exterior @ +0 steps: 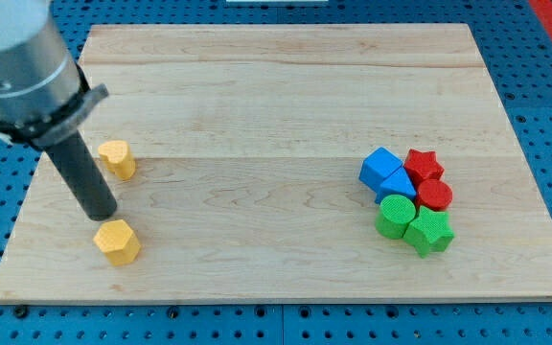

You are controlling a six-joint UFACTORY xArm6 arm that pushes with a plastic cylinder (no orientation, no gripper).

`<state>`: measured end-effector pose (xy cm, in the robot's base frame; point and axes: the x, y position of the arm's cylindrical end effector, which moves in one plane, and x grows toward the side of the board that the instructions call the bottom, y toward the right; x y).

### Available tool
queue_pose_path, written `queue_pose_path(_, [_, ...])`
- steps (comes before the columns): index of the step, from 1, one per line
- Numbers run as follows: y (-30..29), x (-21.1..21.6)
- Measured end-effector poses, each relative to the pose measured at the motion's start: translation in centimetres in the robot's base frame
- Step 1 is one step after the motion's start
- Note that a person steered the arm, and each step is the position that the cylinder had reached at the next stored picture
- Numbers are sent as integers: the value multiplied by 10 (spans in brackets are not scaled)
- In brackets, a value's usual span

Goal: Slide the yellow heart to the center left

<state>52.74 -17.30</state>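
Note:
The yellow heart (117, 158) lies near the left edge of the wooden board (276, 86), about mid-height. My tip (103, 215) stands just below it and slightly to its left, apart from it by a small gap. A yellow hexagon (118, 241) lies right below the tip, close to the view's bottom left. The dark rod rises from the tip toward the view's top left.
A tight cluster sits at the view's right: a blue cube (380, 167), a second blue block (398, 185), a red star (423, 165), a red cylinder (435, 195), a green cylinder (395, 214) and a green star (429, 231).

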Motion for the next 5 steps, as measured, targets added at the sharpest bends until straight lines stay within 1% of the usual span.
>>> queue_pose_path(1, [18,-44])
queue_pose_path(2, [-19,-91])
queue_pose_path(3, [-8,-82])
queue_pose_path(4, [-6,-23])
queue_pose_path(5, [-73,-36])
